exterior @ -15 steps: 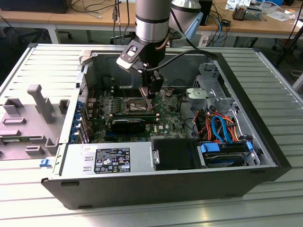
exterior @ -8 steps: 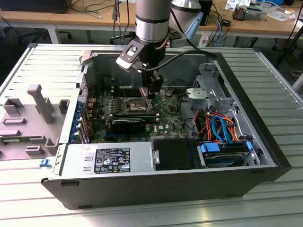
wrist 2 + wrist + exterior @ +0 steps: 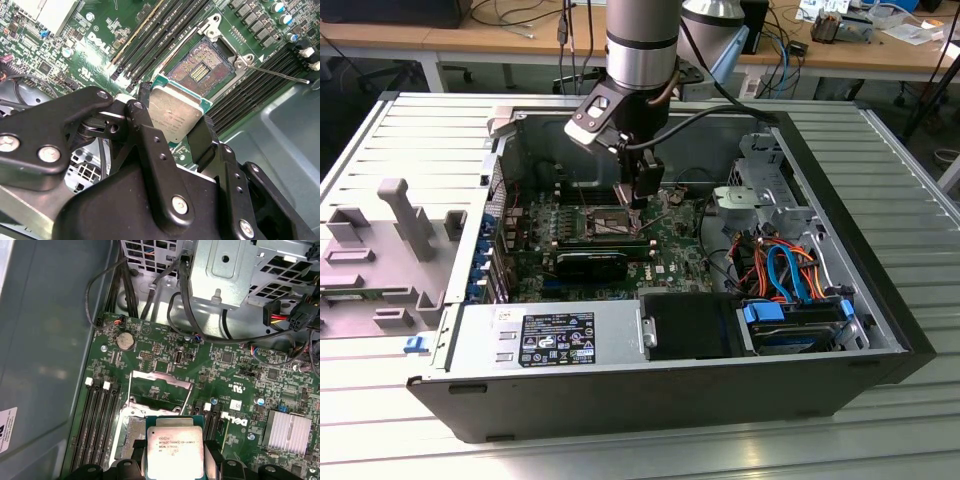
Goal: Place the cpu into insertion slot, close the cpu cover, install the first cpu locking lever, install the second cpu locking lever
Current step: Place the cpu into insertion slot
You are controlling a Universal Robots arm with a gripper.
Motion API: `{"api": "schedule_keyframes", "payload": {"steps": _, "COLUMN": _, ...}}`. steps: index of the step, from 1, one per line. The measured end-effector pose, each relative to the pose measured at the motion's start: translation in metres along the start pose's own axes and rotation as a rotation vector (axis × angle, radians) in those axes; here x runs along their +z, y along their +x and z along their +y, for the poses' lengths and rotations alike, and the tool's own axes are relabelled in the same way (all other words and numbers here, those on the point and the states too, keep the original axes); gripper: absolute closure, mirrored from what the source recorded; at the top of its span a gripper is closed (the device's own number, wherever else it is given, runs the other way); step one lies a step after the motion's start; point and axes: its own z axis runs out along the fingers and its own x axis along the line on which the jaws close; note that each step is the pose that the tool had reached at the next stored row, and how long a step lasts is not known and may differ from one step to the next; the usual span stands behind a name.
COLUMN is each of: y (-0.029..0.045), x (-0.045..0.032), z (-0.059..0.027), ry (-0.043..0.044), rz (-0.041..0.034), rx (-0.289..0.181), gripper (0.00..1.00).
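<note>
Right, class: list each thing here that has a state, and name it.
Black metal claw: part open, gripping.
Small square silver-topped cpu: gripped, not seated.
Pinned square cpu socket: empty, uncovered.
Thin silver metal cpu cover frame: swung open.
Thin metal locking lever: released.
Black computer case: side open.

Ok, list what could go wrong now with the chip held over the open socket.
1. The small square silver-topped cpu, clamped in the black gripper, hangs over the open socket's bare gold contacts; landing skewed could bend them.
2. The thin silver metal cpu cover frame is flipped open beside the socket, so the gripper may knock it.
3. The thin steel locking lever juts out sideways and could snag.
</note>
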Motion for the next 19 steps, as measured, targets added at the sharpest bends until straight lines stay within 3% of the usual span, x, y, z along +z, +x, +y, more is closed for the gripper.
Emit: {"api": "schedule_keyframes", "payload": {"steps": 19, "y": 0.0, "x": 0.0, "z": 0.0, "ry": 0.001, "rz": -0.0001, "rx": 0.037, "gripper": 0.46}}
